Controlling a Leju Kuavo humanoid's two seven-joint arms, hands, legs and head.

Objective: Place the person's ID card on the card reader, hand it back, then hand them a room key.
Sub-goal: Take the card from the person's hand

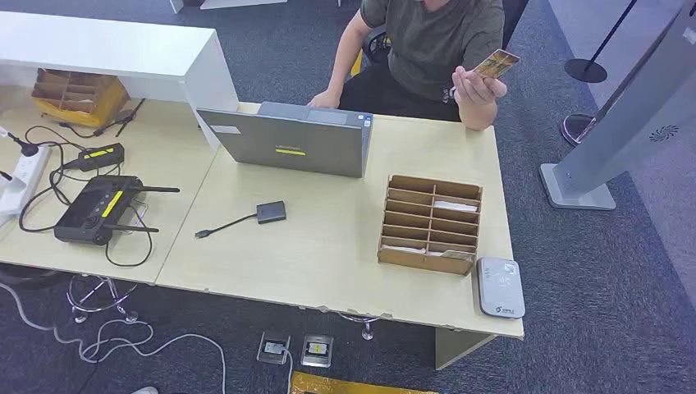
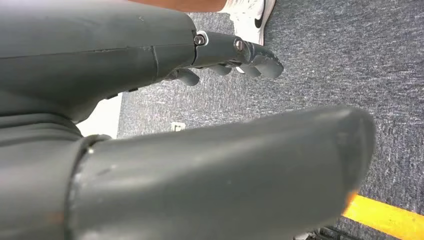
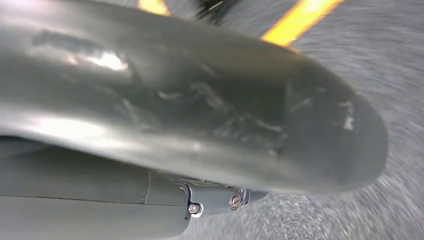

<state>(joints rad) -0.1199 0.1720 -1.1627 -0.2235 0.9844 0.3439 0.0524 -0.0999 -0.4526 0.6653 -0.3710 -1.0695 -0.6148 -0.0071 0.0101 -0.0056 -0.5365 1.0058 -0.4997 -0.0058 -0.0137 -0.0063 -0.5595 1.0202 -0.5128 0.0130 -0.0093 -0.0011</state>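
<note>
Left hand (image 2: pixel 215 100): seen in the left wrist view over grey carpet (image 2: pixel 350 65), thick thumb in front, darker fingers (image 2: pixel 250 52) spread apart and holding nothing. A white shoe (image 2: pixel 250 15) shows beyond the fingers, a yellow floor stripe (image 2: pixel 385 217) beside the thumb.

Right hand (image 3: pixel 200 130): seen blurred in the right wrist view over carpet; thumb covers most of the picture, so whether its fingers are apart or curled cannot be told.

ID card (image 1: pixel 496 62): held up in a person's hand (image 1: pixel 476 86), above the far right corner of the desk (image 1: pixel 328 254). The person sits at the far side, other hand beside the laptop.

Card reader (image 1: pixel 501 286): grey-white, flat on the desk at its near right corner, just right of the cardboard sorter.

Cardboard sorter (image 1: pixel 429 223): slotted tray on the right half of the desk, pale cards lying in some slots; which are room keys cannot be told.

Laptop (image 1: pixel 287 141): grey, open, back of lid toward the camera, far centre.

Small black adapter (image 1: pixel 271 212): with cable, centre of desk.

Black controller (image 1: pixel 97 208): with antennas and cables, left desk.

Power strip (image 1: pixel 23 176): white, far left edge.
</note>
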